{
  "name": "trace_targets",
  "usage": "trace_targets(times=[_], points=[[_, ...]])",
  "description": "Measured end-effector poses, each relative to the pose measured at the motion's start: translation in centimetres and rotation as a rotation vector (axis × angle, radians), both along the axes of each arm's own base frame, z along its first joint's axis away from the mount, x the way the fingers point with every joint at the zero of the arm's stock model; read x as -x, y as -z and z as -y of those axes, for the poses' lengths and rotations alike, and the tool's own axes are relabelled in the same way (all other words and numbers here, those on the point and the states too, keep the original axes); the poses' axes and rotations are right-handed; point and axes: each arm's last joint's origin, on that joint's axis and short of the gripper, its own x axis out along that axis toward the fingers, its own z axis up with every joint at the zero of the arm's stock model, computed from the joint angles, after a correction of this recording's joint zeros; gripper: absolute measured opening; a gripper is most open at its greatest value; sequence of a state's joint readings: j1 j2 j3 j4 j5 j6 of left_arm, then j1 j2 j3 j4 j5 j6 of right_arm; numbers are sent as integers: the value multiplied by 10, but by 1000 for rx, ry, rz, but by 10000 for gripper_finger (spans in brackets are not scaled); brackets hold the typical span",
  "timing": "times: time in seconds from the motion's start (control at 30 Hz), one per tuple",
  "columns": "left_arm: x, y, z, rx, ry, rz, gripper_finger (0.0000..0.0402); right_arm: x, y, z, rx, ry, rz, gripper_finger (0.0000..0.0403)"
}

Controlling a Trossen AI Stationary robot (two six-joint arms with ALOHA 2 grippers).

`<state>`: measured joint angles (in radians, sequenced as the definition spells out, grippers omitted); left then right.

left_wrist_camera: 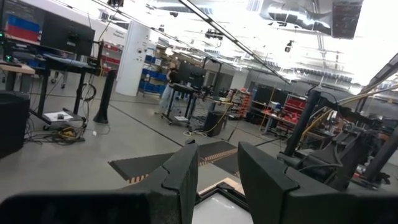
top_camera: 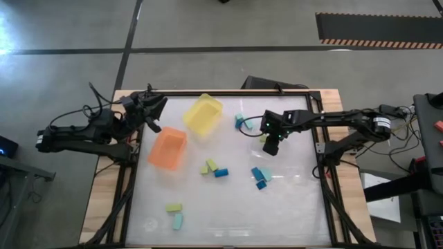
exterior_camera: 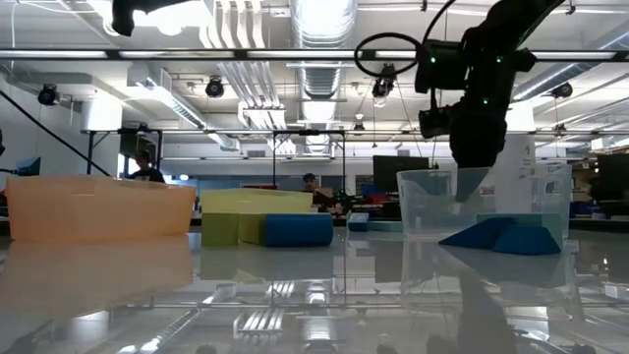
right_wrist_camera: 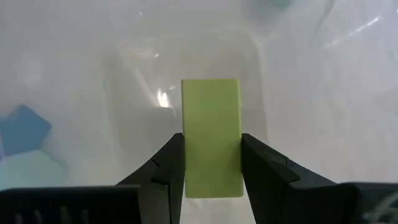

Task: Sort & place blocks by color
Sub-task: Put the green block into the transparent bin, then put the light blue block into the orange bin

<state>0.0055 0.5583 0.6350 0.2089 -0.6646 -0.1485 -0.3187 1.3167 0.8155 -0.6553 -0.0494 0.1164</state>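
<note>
My right tool (right_wrist_camera: 213, 163) clamps 1 yellow-green block (right_wrist_camera: 211, 134) above the clear dish (right_wrist_camera: 186, 112). My left tool (left_wrist_camera: 217, 171), empty, fingers slightly apart, waits at the counter (top_camera: 228, 207) edge.

White table (top_camera: 297, 207) — two bins (top_camera: 168, 149), clear dish (exterior_camera: 482, 202), scattered blocks (top_camera: 214, 168).

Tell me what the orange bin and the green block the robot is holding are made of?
The orange bin looks like see-through plastic: light glows through its walls. The yellow-green block, pinched between the right gripper fingers, looks solid and matte with sharp edges, maybe painted wood or foam; I can't tell which.
</note>
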Motion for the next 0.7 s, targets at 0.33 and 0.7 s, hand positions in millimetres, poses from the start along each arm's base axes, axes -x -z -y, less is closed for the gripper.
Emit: trace_targets(times=[0.33,0.7], points=[[-7,3,0,1,0,-30,97,-3,10,1,-9,-4,-30,161],[-18,8,0,3,1,-74,97,1,-8,-1,-38,100,-4,217]])
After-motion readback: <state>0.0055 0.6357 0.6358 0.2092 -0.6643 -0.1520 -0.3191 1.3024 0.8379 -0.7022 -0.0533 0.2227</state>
